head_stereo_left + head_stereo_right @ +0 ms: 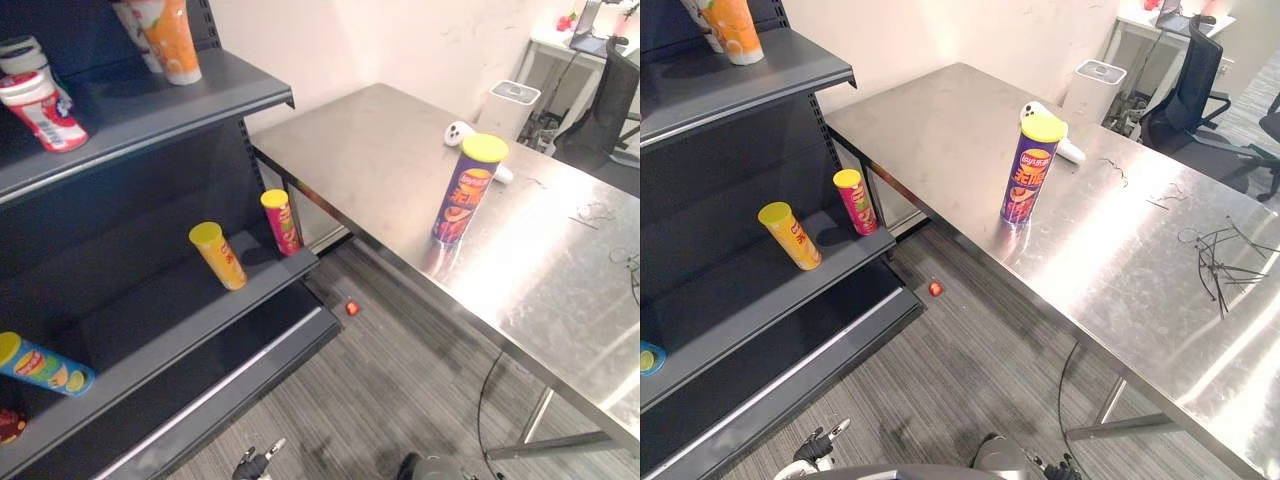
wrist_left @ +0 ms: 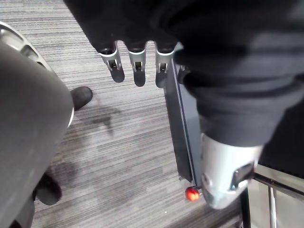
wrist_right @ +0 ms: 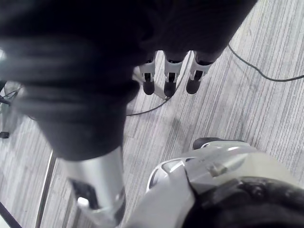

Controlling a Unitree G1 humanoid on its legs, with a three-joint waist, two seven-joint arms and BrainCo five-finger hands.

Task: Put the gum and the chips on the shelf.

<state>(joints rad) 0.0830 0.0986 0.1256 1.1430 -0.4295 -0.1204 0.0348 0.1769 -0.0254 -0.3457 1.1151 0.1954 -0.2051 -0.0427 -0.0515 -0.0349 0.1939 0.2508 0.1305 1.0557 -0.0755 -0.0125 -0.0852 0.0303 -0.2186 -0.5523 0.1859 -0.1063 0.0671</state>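
- the left hand [image 2: 137, 71] is being hung over the striped floor [image 1: 400, 390], fingers straight and loose, nothing being held.
- the right hand [image 3: 170, 80] is being hung likewise, slack and empty.
- a small red object [image 1: 352, 307] is lying on the floor between the shelf unit [image 1: 180, 330] and the steel table [image 1: 560, 280].
- a yellow can [image 1: 219, 255] and a pink can [image 1: 281, 221] are being kept upright on the middle shelf, with a blue can [image 1: 40, 365] lying sideways.
- the purple chips can [image 1: 468, 190] is standing upright on the table, well apart from the shelf unit, with a white controller [image 1: 458, 131] just behind it.

- Eye views: high at the head, facing down, sharing the dark metal shelf unit [image 1: 200, 110] and brushed steel table [image 1: 970, 130].
- Wrist views: close along the left hand [image 2: 137, 61] and right hand [image 3: 170, 71], facing the grey striped floor [image 2: 123, 142].
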